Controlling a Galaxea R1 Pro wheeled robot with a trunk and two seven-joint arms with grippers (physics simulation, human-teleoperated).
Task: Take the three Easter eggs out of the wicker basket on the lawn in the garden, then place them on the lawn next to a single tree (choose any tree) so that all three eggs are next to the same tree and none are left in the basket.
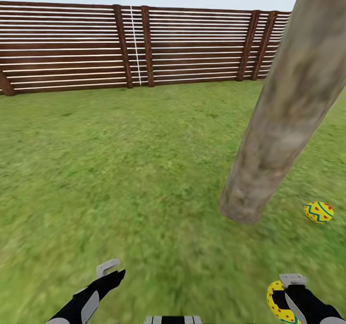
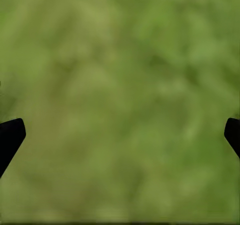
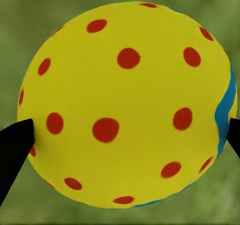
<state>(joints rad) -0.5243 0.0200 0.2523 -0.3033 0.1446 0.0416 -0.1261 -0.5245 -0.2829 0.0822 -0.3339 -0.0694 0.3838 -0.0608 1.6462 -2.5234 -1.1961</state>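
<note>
- So the right gripper (image 1: 288,299) is holding one of the Easter eggs, call it the held egg (image 3: 127,105). Both black fingertips (image 3: 15,150) press on opposite sides of it, low at the head view's right corner.
- From the right wrist camera you look straight at a rounded, dotted end of that egg, with a blue zigzag band curling around one edge. My guess is the long axis runs roughly along the gripper's pointing direction, with the fingers pinching across the narrower middle. Makes sense: that's the easier width to clamp.
- Another egg, the placed egg (image 1: 318,212), already sits on the lawn (image 1: 120,170) just beside the foot of the tree (image 1: 283,108), on its right side. It looks to be lying on its side with the bands running across it, though it's small, so I can't call which end points where.
- That placement probably explains the carry: this trunk seems to be the chosen one, so the held egg wants to land near it too.
- The left gripper (image 2: 120,135) is spread wide with nothing between the fingers, just blurry grass below it.
- The fence (image 1: 144,45) runs across the back.
- I'd say there's one egg down, one in hand, and a third unaccounted for from here.
</note>
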